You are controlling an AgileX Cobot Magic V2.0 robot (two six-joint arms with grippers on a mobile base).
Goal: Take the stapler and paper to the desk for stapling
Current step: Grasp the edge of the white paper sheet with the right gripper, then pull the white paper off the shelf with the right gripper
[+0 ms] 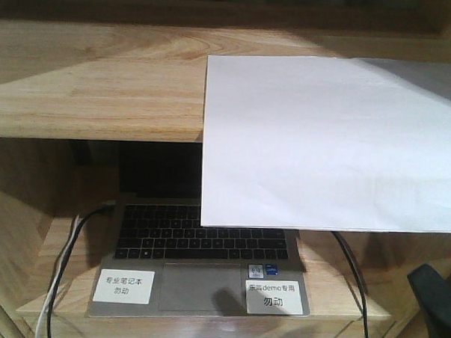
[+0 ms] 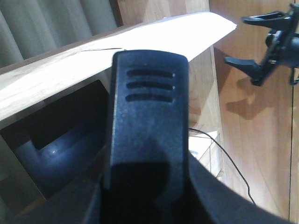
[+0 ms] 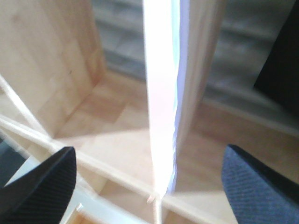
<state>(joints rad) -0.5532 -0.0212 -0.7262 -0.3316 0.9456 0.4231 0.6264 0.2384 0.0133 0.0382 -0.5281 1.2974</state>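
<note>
Fingertips (image 3: pixel 42 179) of the right gripper (image 3: pixel 149 156) stand wide apart at the bottom corners of its wrist view, with nothing held. The left wrist view also shows this gripper spread open.

The left gripper (image 2: pixel 149 200) is harder to read. A black ribbed block (image 2: pixel 148 112) fills its camera, but that is its own finger, and the gripper is closed with nothing held. No stapler can be made out for certain, and the desk is out of view.

Just beyond the right fingertips is the paper (image 1: pixel 324 143), seen edge-on and lined up between them. It lies on the upper shelf (image 1: pixel 94 81), with its near half hanging past the front edge above the laptop (image 1: pixel 200 235).

The sheet is likely very light, thin and floppy. It should slide easily on the wood and crease under a hard pinch. The overhanging edge looks the best hold, with one jaw above and one below.

Two white labels sit on the laptop's palm rest. The left label (image 1: pixel 124 286) reads 专业笔记本 / 勿动. The right label (image 1: pixel 277 297) reads in part "demo专用" and 勿动. The small stickers above it are too small to read. A black cable (image 1: pixel 353 276) runs down beside the laptop.
</note>
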